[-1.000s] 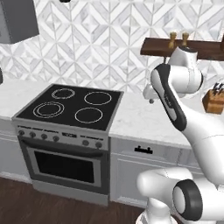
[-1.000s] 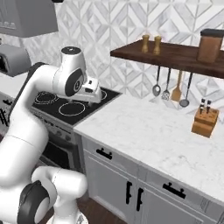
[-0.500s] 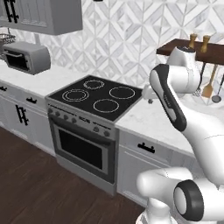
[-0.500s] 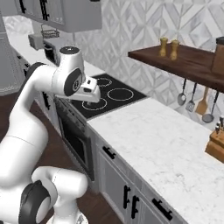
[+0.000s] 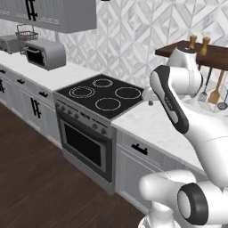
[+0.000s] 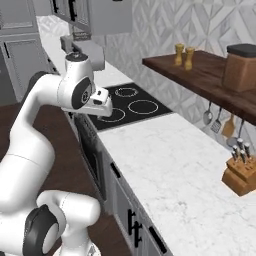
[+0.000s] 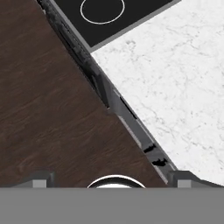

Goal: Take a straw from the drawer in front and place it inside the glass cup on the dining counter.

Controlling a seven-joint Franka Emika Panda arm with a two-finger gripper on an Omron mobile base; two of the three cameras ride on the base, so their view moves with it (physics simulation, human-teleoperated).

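Observation:
My gripper (image 7: 114,176) is open, its two dark fingertips (image 7: 42,177) set wide apart with nothing between them. It hangs above the front edge of the marble worktop (image 7: 175,78), looking down at the dark wood floor (image 7: 48,109) and a corner of the black stove (image 7: 109,17). From the base, the hand (image 6: 101,106) sits out over the stove's near corner, and the left base view has the hand (image 5: 148,95) at the stove's right side. The straw, the glass cup and the dining counter are out of view.
The black stove (image 5: 101,94) with its oven stands in a grey cabinet run with narrow black-handled drawers (image 5: 139,149). A toaster oven (image 5: 44,53) sits far left. A wooden shelf (image 6: 200,75) with shakers, hanging utensils and a knife block (image 6: 242,172) lie to the right. Open floor (image 5: 35,178) lies in front.
The whole picture has shifted in both base views: the base has moved, bringing more of the left counter and floor into sight. The arm keeps its pose and the gripper stays open.

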